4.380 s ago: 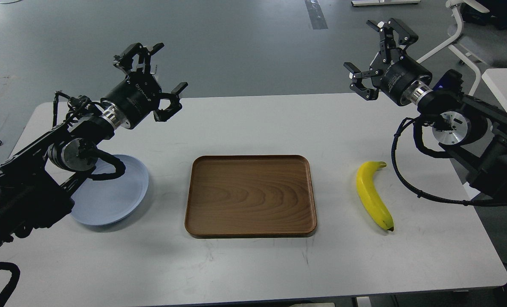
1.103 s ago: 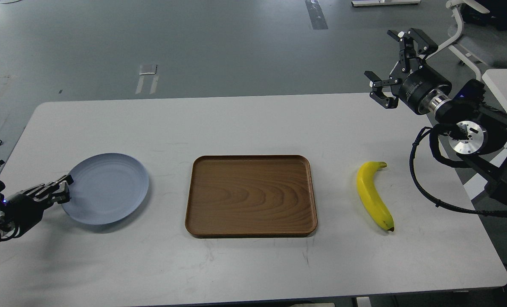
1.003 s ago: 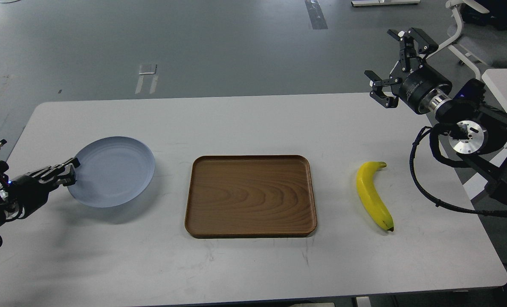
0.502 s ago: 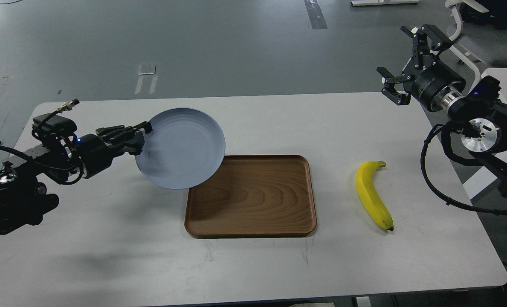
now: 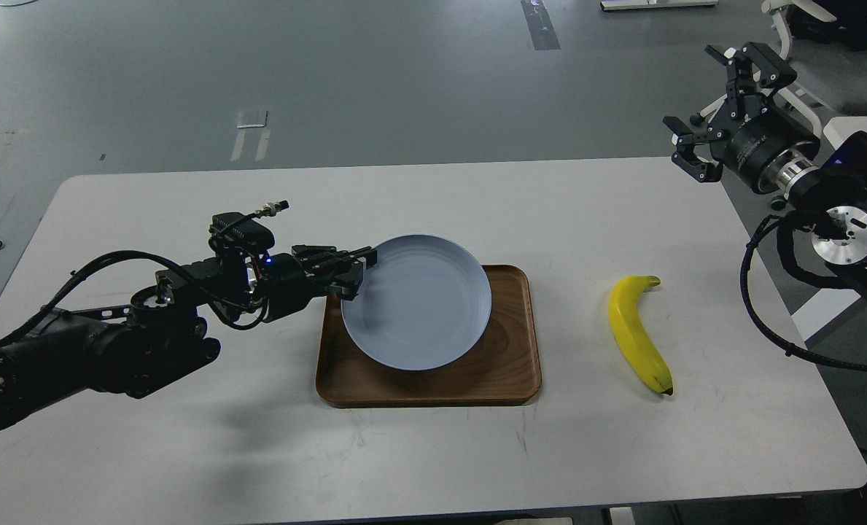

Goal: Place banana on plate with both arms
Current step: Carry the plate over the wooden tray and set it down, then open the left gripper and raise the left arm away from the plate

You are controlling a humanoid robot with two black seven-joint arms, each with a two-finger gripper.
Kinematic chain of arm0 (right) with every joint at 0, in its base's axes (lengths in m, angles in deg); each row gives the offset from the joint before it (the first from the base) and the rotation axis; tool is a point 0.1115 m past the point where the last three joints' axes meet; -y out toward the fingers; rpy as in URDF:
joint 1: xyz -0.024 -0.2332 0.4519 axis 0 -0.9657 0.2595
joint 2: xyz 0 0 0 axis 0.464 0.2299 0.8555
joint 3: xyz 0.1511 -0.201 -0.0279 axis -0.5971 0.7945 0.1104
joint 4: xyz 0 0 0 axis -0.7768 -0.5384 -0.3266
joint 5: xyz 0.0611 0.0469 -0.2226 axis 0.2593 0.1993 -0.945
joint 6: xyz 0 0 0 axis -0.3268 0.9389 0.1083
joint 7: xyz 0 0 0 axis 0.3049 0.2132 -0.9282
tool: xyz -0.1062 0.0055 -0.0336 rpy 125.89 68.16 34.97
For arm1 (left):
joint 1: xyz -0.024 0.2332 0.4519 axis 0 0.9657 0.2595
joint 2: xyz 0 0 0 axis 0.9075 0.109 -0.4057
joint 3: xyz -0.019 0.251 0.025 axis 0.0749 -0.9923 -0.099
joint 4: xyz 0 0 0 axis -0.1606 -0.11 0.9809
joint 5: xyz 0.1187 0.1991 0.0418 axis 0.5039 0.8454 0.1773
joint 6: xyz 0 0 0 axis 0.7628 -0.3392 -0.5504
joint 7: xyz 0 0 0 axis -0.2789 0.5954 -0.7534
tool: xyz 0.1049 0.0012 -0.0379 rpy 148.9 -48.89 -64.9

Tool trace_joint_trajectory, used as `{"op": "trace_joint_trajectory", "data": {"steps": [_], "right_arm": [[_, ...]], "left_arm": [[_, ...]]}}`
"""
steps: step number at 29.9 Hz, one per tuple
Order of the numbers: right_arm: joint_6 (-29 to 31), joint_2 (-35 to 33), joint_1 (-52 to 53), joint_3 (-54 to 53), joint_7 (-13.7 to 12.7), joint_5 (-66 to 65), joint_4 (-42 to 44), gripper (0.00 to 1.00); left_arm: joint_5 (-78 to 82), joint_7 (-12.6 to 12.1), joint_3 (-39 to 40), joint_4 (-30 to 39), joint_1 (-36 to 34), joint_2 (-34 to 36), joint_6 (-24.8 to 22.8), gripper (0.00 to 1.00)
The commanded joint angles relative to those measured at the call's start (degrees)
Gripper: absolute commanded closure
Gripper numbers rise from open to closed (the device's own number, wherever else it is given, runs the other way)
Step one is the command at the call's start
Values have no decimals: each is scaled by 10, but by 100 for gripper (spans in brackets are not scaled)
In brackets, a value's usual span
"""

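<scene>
On white table [image 5: 185, 452], wooden tray [image 5: 510, 372]

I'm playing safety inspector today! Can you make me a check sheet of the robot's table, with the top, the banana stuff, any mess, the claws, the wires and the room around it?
Surface: white table, a few faint scuff marks near the front.
Job's things: blue-grey plate over the brown wooden tray; banana lies on the table right of the tray, untouched.
Clutter: nothing seen.
Grippers: left gripper is shut on the plate's left rim; right gripper is open, raised beyond the table's far right corner.
Cables: black cable loops under the right arm; another cable arcs along the left arm.
Surroundings: grey floor, white chair at the top right.
</scene>
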Motion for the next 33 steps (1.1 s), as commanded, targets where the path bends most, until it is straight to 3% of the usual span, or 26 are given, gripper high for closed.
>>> {"op": "trace_joint_trajectory", "data": {"steps": [1,13,14,16,20,23,25,26,27,28,33], "right_arm": [[0,-9,0,-1,0,0,-8,0],[-4,-22,0,-2,0,0,-22,0],[-4,-23,0,-2,-1,0,-22,0],[-4,-25,0,-2,0,0,-24,0],[-5,-31,0,-2,0,0,-30,0],[-8,-38,0,-2,0,0,-34,0],[-8,-43,0,-2,0,0,-37,0],[-8,-47,0,-1,0,0,-38,0],[-8,-47,0,-1,0,0,-38,0],[-8,-52,0,6,0,-4,-42,0],[-11,-97,1,28,0,-98,-88,0]], "left_arm": [[0,0,-10,-16,5,-23,-1,100],[-2,0,-13,-19,10,-39,1,100],[-2,0,-13,-19,10,-39,2,95],[-3,0,-13,-18,10,-41,2,70],[-4,0,-13,-19,9,-51,3,52],[-10,0,-7,-18,8,-53,6,25],[-25,0,-6,-18,8,-53,13,18],[-43,0,-4,-18,7,-53,19,9],[-43,0,-4,-18,7,-53,19,9],[-69,0,-3,-19,3,-53,27,3],[-238,0,19,-33,-34,-45,30,2]]}}
